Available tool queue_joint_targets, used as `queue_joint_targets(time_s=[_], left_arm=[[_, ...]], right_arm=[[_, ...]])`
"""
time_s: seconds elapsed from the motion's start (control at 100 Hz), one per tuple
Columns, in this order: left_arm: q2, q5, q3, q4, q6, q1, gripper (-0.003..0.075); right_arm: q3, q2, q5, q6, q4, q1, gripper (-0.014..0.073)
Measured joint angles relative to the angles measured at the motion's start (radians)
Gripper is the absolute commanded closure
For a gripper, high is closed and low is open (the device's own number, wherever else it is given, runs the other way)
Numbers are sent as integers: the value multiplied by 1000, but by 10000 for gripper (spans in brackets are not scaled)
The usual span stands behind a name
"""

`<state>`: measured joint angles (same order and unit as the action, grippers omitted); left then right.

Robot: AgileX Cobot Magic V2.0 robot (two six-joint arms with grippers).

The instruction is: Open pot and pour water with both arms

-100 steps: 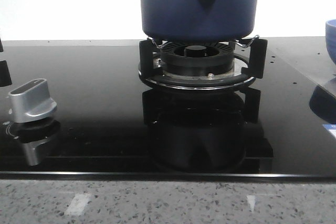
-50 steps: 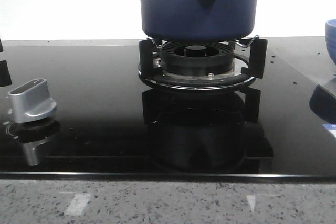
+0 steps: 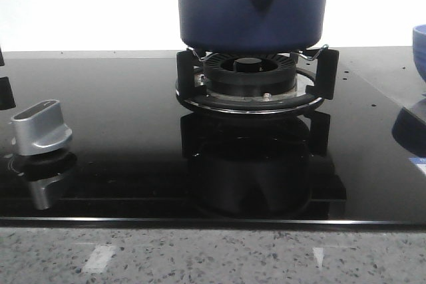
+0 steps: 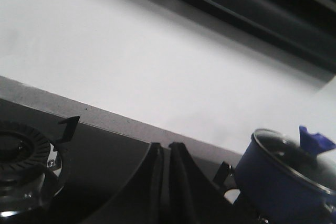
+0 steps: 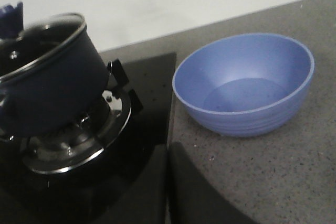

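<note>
The dark blue pot stands on the burner at the middle back of the black glass hob, its tab handle with a small hole facing me. A glass lid with a blue knob covers it; the pot also shows in the left wrist view and the right wrist view. My left gripper is shut and empty, above the hob between two burners. My right gripper is shut and empty, over the hob's edge between the pot and a light blue bowl.
A silver control knob sits at the hob's front left. A second burner lies left of the pot. The light blue bowl's edge shows at the far right in the front view, on the grey speckled counter. A white wall stands behind.
</note>
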<state>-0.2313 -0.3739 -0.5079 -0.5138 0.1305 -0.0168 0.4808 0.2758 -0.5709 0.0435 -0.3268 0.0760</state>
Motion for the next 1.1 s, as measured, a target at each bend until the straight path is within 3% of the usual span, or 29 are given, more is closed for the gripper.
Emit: queue_joint_targets(time_s=[0.12, 0.26, 0.35, 0.42, 0.53, 0.61, 0.66, 0.91, 1.1], left_arm=[[-107, -123, -128, -94, 228, 0, 740], [-190, -171, -196, -264, 453, -55, 730], [-235, -175, -210, -337, 569, -123, 689], [-271, -177, -217, -363, 619, -171, 624], [-329, -179, -221, -392, 679, -241, 463], [-378, -179, -221, -455, 770, -284, 336], [-409, -179, -221, -505, 837, -312, 300], [-639, -160, -275, -798, 1220, -381, 301], [-877, -153, -417, -943, 1359, -385, 299]], right_arm=[[116, 112, -94, 2, 12, -15, 641], [189, 174, -122, 36, 17, -46, 636], [214, 188, -141, 84, 17, -70, 571], [218, 188, -148, 110, 17, -83, 466], [218, 192, -153, 122, 17, -90, 291], [218, 192, -154, 123, 18, -92, 242], [218, 192, -154, 126, 17, -92, 243], [218, 192, -133, 130, 19, -92, 243], [218, 192, -113, 130, 19, -92, 243]])
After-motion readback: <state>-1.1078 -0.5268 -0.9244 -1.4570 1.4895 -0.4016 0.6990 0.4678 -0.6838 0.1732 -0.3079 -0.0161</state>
